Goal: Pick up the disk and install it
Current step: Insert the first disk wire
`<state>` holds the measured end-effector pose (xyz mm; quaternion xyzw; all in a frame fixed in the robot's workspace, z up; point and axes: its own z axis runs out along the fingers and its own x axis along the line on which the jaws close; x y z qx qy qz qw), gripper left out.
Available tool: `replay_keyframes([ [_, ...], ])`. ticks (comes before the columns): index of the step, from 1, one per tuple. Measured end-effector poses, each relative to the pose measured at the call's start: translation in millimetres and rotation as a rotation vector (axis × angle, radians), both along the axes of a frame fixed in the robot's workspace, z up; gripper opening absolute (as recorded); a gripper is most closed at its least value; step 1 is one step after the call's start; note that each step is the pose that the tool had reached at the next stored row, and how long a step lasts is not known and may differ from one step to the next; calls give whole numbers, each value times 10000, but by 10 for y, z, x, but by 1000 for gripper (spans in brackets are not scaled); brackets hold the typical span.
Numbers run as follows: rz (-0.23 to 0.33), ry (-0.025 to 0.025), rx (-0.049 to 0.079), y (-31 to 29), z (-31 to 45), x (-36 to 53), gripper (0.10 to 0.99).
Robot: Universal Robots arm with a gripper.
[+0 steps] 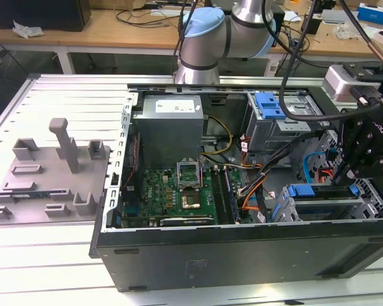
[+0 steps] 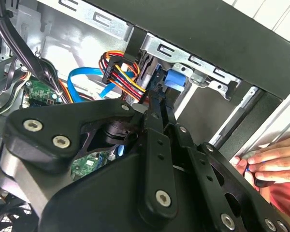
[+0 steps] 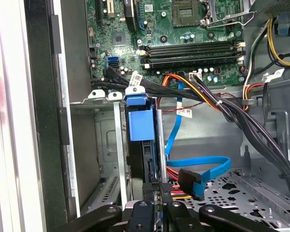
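no readable text, power supply [image 1: 172, 127] label illegible

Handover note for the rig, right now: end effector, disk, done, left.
End effector: low inside the PC case, at the near end of the disk; grip state unclear.
Disk: on edge in a slot of the grey drive cage, blue carrier facing the first wrist view.
Done: disk picked up and brought into the cage.
Left: full seating is not confirmed from these views.
Caution: a person's hands hold a small object, clear of the case.
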<state>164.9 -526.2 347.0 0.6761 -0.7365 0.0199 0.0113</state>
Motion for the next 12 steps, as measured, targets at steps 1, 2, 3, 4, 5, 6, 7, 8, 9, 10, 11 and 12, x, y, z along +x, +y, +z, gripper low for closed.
replay_keyframes([
  [1,0,0,0,0,-2,0,169],
  [2,0,0,-1,0,-4,0,169],
  [3,0,0,0,0,-6,0,169],
  [4,0,0,-1,-1,-9,0,169],
  [5,0,0,0,-1,-11,0,169],
  [6,0,0,0,-2,-15,0,169],
  [7,0,0,0,-2,-18,0,169],
  [8,0,0,0,-2,-20,0,169],
  [9,-1,0,0,-2,-22,0,169],
  [10,-1,0,0,-3,-25,0,169],
  [11,0,0,0,-3,-28,0,169],
  [12,0,0,0,-3,-31,0,169],
])
